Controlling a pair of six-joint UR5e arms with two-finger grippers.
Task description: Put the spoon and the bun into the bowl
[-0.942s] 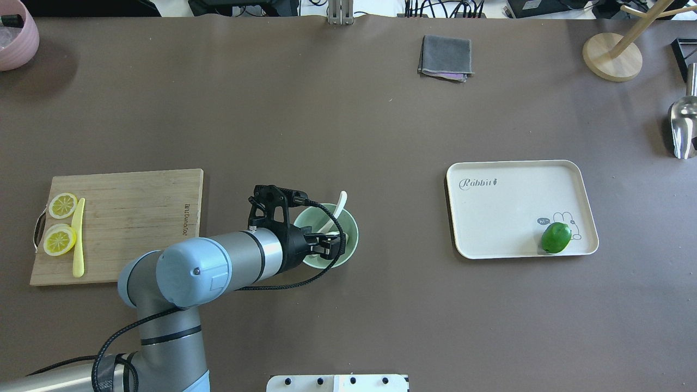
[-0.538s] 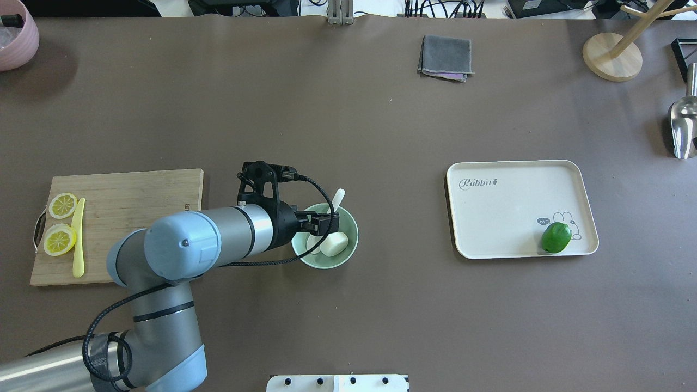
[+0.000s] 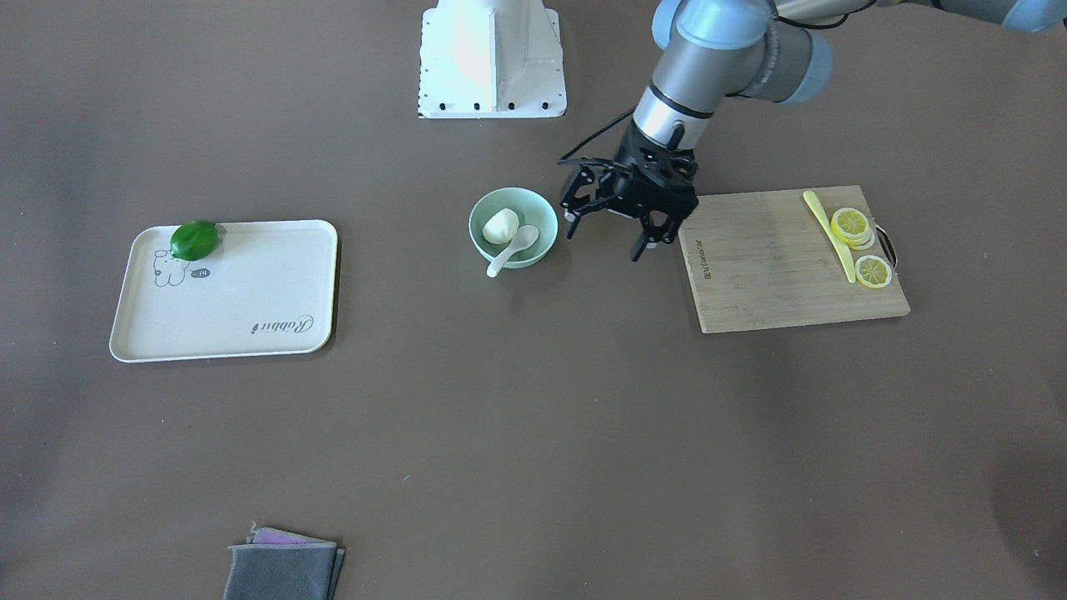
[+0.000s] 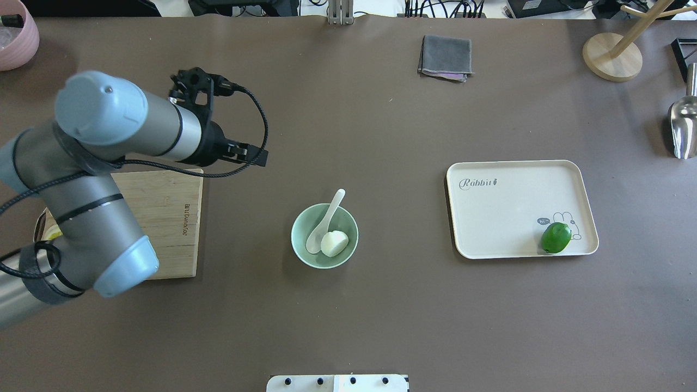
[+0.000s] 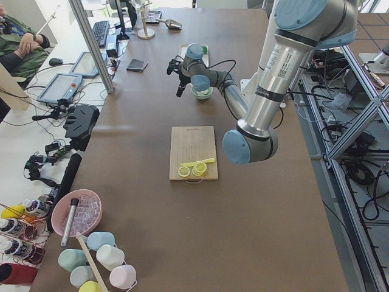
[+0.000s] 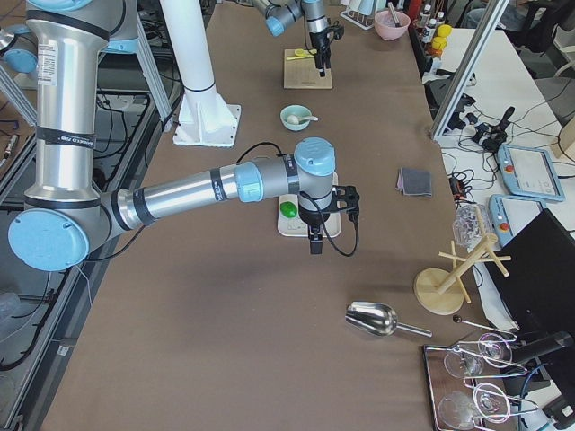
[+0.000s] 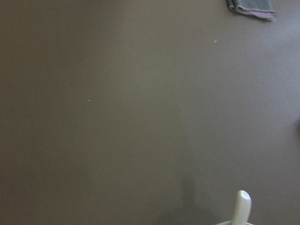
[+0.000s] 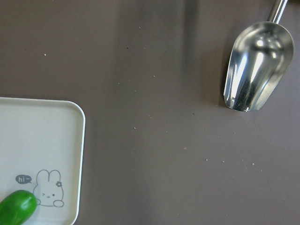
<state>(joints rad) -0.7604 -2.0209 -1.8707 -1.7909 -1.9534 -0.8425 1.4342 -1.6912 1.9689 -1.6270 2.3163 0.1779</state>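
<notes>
The pale mint-green bowl [image 4: 298, 239] stands at mid-table. The white bun [image 4: 334, 243] lies in it beside the cream spoon [image 4: 325, 221], whose scoop rests inside and whose handle sticks out over the far rim. The front view shows the bowl [image 3: 546, 218], bun [image 3: 501, 226] and spoon [image 3: 513, 248] the same way. My left gripper [image 3: 604, 242] is open and empty, raised between the bowl and the cutting board; in the overhead view the left gripper [image 4: 256, 155] is up-left of the bowl. The left wrist view shows the spoon handle tip [image 7: 243, 206], a bit of the bowl rim and part of the grey cloth. My right gripper [image 6: 313, 244] hovers over the tray; it is open.
A wooden cutting board [image 4: 163, 218] with lemon slices [image 3: 859, 242] and a yellow knife [image 3: 829, 229] lies left of the bowl. A cream tray [image 4: 512, 207] with a lime [image 4: 556, 237] lies to the right. A grey cloth [image 4: 445, 57], a metal scoop [image 4: 683, 125] and a wooden stand [image 4: 612, 54] sit at the far side.
My left gripper was down over the bowl; the bun then showed lying in the bowl. The gripper has since risen and drawn back up-left, away from the bowl, empty.
</notes>
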